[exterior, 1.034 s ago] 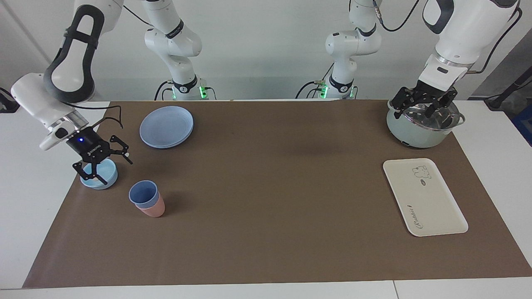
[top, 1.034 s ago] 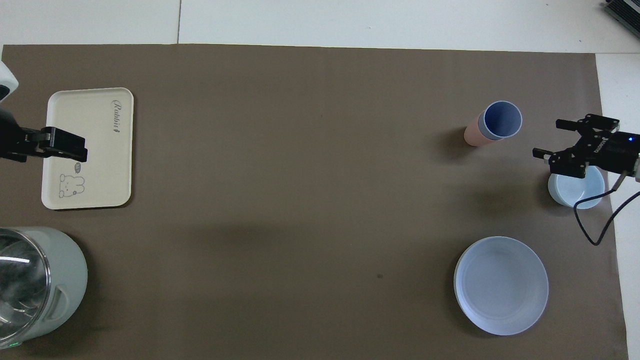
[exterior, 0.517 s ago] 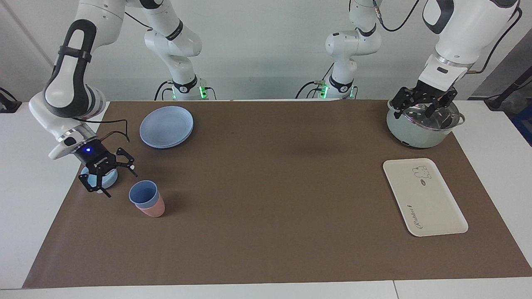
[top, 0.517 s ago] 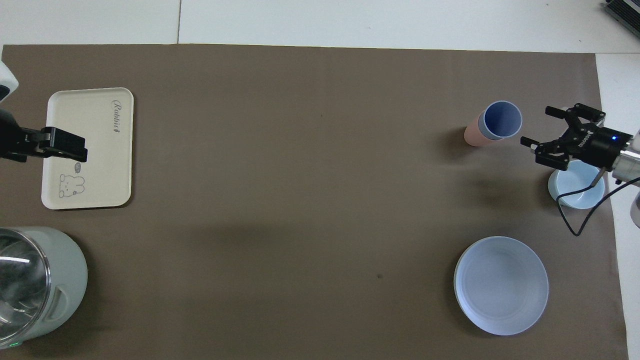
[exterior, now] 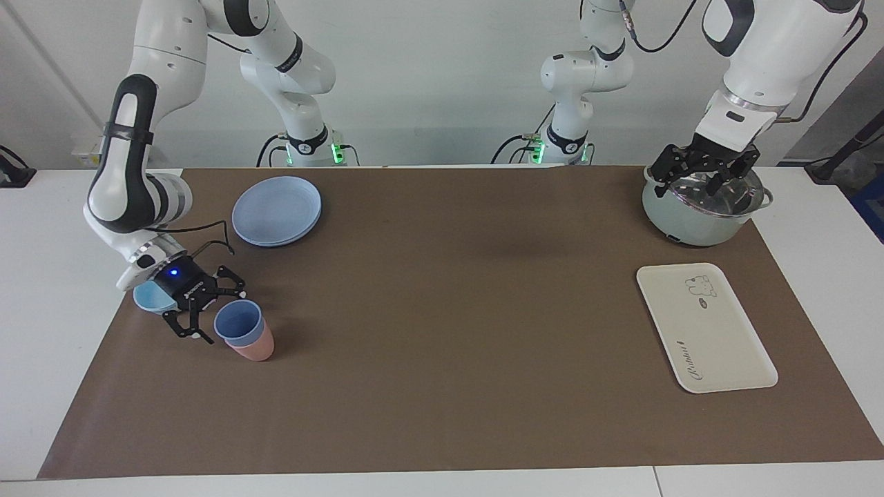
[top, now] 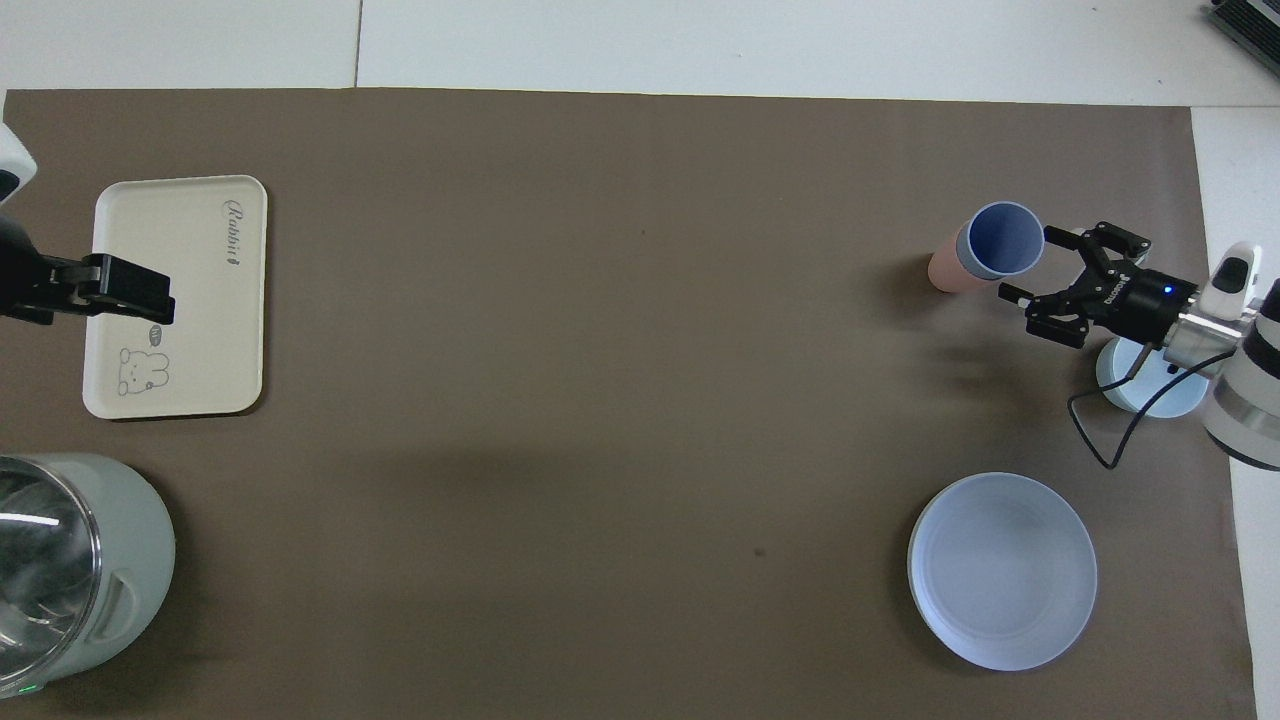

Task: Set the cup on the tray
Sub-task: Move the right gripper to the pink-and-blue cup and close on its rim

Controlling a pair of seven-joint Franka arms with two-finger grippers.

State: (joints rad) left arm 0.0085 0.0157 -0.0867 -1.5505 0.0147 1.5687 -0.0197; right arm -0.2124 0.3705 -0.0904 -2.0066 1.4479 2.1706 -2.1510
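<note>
The periwinkle-blue cup (exterior: 238, 323) (top: 1003, 240) stands nested inside a pink cup (exterior: 257, 349) (top: 942, 270) near the right arm's end of the table. My right gripper (exterior: 222, 312) (top: 1026, 263) is open and low beside the cup, its fingertips level with the cup's rim and not closed on it. The cream-white tray (exterior: 704, 331) (top: 190, 300) lies flat at the left arm's end, with nothing on it. My left gripper (exterior: 704, 171) (top: 110, 292) is open and waits over the tray.
A light-blue bowl (exterior: 148, 297) (top: 1150, 395) sits under the right wrist. A round blue plate (exterior: 276, 210) (top: 1002, 570) lies nearer to the robots than the cups. A pale green pot (exterior: 704, 214) (top: 70, 560) with a glass lid stands nearer to the robots than the tray.
My right gripper has moved from over the light-blue bowl down and across to the blue cup's side, staying open. The left arm, cups and tray have not moved.
</note>
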